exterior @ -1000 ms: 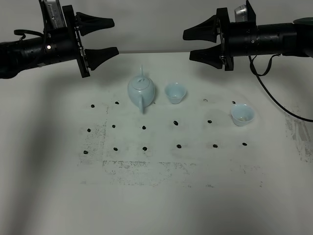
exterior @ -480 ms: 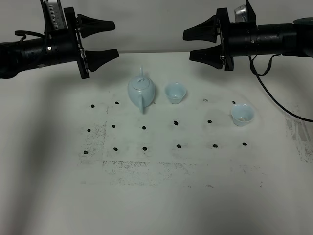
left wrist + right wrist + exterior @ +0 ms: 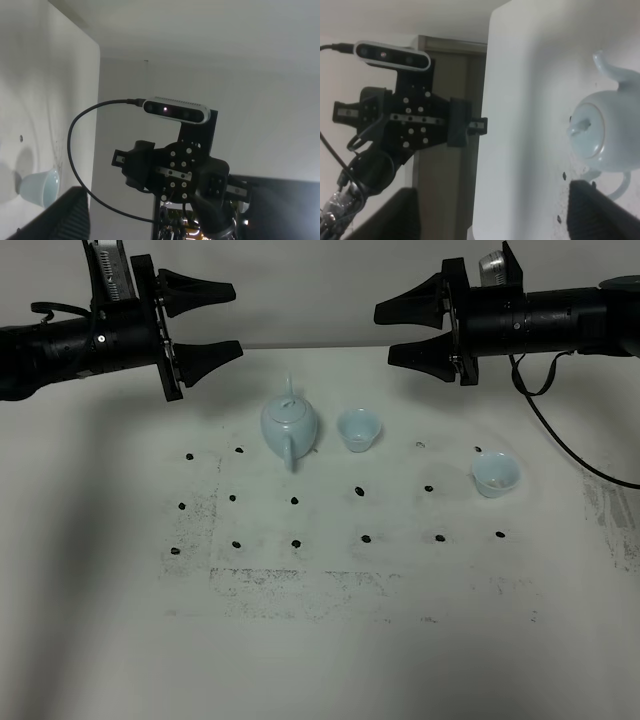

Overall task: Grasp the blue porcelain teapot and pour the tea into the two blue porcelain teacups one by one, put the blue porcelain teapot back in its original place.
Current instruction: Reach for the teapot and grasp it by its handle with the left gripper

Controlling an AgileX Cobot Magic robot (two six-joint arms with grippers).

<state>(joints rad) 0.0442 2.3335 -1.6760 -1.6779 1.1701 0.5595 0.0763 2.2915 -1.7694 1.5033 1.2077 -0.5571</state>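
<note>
The blue porcelain teapot [image 3: 290, 425] stands upright with its lid on, on the white table [image 3: 320, 640] left of the middle; its handle points toward the front. One teacup [image 3: 359, 429] sits just right of it, the other teacup [image 3: 495, 474] farther right and nearer the front. My left gripper [image 3: 236, 315] hovers open, high above the table's back left, holding nothing. My right gripper [image 3: 383, 332] hovers open at the back right, facing the left one, also holding nothing. The right wrist view shows the teapot [image 3: 605, 135]; the left wrist view shows one teacup [image 3: 40, 186].
Rows of small black dots [image 3: 295, 501] and grey scuffs mark the tabletop. A black cable [image 3: 560, 440] hangs from the right arm over the table's right side. Each wrist view shows the opposite arm [image 3: 175, 170] with its camera [image 3: 390, 54].
</note>
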